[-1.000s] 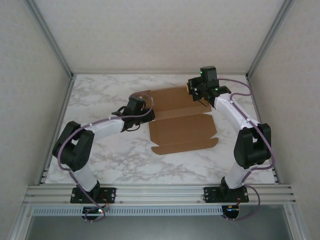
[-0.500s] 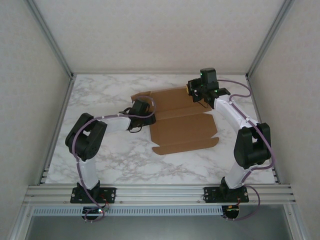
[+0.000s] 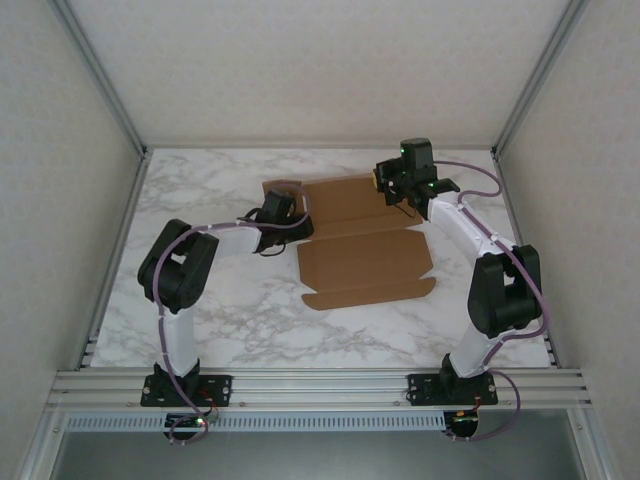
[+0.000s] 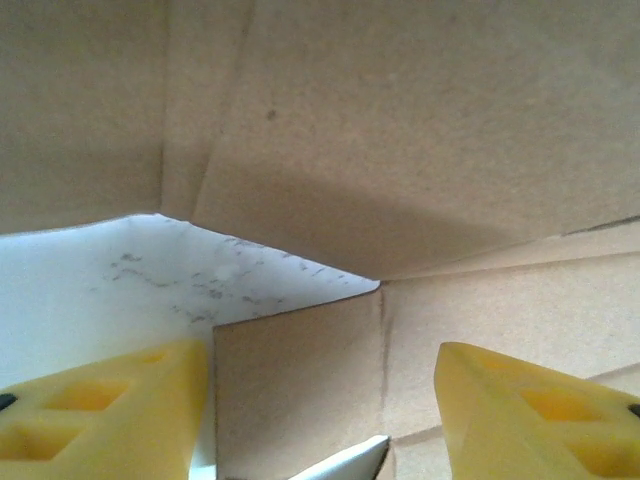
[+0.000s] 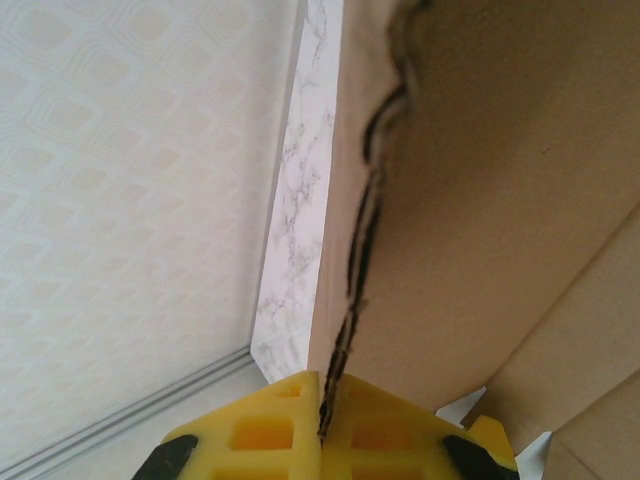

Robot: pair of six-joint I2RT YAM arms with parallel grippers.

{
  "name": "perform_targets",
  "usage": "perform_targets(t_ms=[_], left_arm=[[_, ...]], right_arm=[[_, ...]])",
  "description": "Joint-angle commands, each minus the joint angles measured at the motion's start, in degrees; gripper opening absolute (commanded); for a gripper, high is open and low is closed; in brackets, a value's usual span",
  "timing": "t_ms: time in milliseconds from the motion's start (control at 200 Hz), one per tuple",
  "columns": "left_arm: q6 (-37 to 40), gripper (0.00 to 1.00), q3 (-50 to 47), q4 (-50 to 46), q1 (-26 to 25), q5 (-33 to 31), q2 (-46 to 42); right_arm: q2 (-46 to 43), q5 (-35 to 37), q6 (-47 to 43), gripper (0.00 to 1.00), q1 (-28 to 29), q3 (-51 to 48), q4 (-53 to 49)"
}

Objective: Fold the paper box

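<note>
Brown paper box [image 3: 365, 262] unfolded, mostly flat, far edge lifted.

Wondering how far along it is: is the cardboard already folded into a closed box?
No, the paper box lies spread open and mostly flat on the marble table.

Left gripper [image 4: 322, 410] jaws apart, paper box [image 4: 420, 130] flaps over marble table [image 4: 110, 275].

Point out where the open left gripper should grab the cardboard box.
Probably the raised flap at the box's left end, approached from the left: it stands off the table, so its thin edge fits between the left gripper's open jaws, while the middle lies flat.
</note>
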Motion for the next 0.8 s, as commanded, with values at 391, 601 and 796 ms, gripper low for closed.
perform_targets(t_ms=[391, 601, 796], left_arm=[[-2.19, 0.57, -1.97, 8.47, 0.11, 9.23, -1.75], [-0.41, 0.55, -2.54, 7.78, -0.98, 7.68, -3.61], [2.06, 0.54, -2.28, 6.46, -2.52, 4.92, -4.97]], right_arm=[[-0.19, -0.15, -0.58, 0.02, -0.12, -0.9, 0.07], [-0.44, 0.6, -0.62, 0.02, -0.03, -1.01, -0.62], [-0.64, 1.32, -0.83, 0.01, -0.01, -0.95, -0.85]])
